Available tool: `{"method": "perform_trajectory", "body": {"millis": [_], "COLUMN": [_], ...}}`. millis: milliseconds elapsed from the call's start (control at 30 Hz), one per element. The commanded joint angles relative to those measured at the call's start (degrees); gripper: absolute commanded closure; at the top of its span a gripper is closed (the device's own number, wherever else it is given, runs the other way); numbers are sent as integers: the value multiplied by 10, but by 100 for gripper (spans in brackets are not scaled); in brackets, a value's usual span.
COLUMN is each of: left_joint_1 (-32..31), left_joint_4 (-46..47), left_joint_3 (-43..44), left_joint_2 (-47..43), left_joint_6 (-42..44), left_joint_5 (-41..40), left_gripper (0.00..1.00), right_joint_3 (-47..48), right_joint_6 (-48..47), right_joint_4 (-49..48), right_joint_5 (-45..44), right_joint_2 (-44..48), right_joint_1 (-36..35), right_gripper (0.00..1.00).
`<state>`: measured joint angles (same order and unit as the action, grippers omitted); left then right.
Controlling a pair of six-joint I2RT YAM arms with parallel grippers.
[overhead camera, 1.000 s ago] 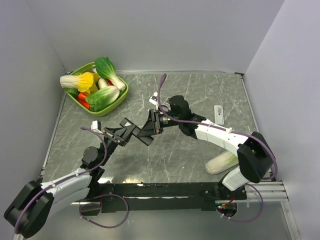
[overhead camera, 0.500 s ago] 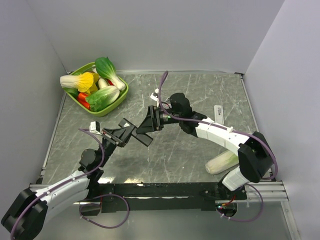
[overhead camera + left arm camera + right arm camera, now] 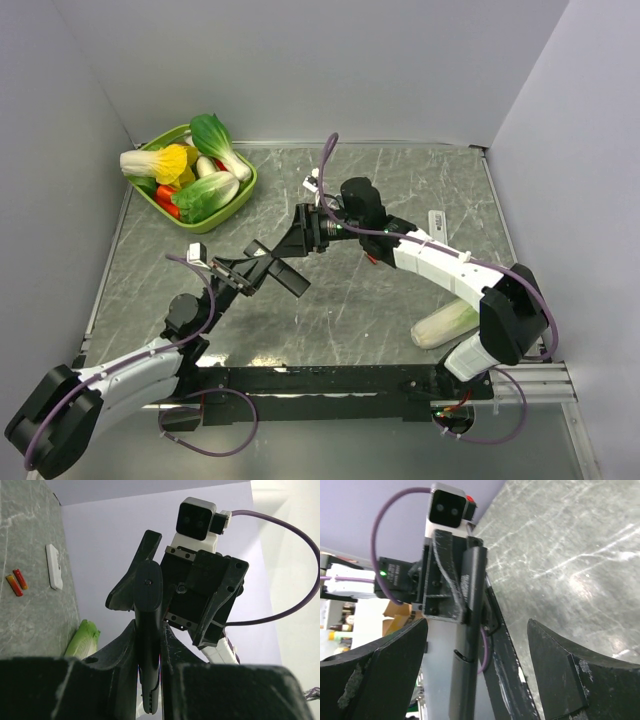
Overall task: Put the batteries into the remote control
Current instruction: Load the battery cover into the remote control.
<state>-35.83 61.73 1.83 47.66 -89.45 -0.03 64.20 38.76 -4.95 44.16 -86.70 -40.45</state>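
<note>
Left pincer [image 3: 149, 630] clamped narrow on the black remote control [image 3: 149, 587]; right pincer [image 3: 476, 625] spread wide, gripping nothing.

Both arms meet above the middle of the grey marble table [image 3: 340, 310], the two pincers facing each other. A green basket [image 3: 236, 203] of toy vegetables sits in the far left corner, and a pale green cabbage [image 3: 443, 325] lies near the right arm's base. The remote control is held off the table, roughly level and crosswise between the left fingers, and its free end shows between the right pincer's open fingers; whether it touches them cannot be told. A small white cover [image 3: 54, 566] lies flat toward the far right of the table. Two orange-red batteries [image 3: 20, 578] lie side by side on the marble just beside the cover, well apart from the remote control.
</note>
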Motion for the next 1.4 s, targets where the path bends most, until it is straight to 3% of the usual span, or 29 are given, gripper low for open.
{"method": "perform_trajectory", "body": {"millis": [0,167,733,1033,1367], "left_joint_1": [-2,-2,-2,-2,-2], "left_joint_4": [21,9,49,49,57], "left_joint_3": [-31,-26,-23,-3,-1], "left_joint_2": [-3,-15,16,11,17], "left_joint_6": [-11,-5,-16,-13,-17], "left_joint_5": [2,2,2,2,2], "left_gripper": [98,98,98,98,98], "right_joint_3": [34,16,-69,-65,-43], "right_joint_6": [-66,-94,-58,-67,-98], "right_joint_4": [45,97,52,55,90], "right_joint_5": [-20,-41,-3,12,18], "right_joint_2": [41,61,100,82,72], "right_joint_1": [5,7,6,4,-8], "right_gripper": [12,12,24,34,37]}}
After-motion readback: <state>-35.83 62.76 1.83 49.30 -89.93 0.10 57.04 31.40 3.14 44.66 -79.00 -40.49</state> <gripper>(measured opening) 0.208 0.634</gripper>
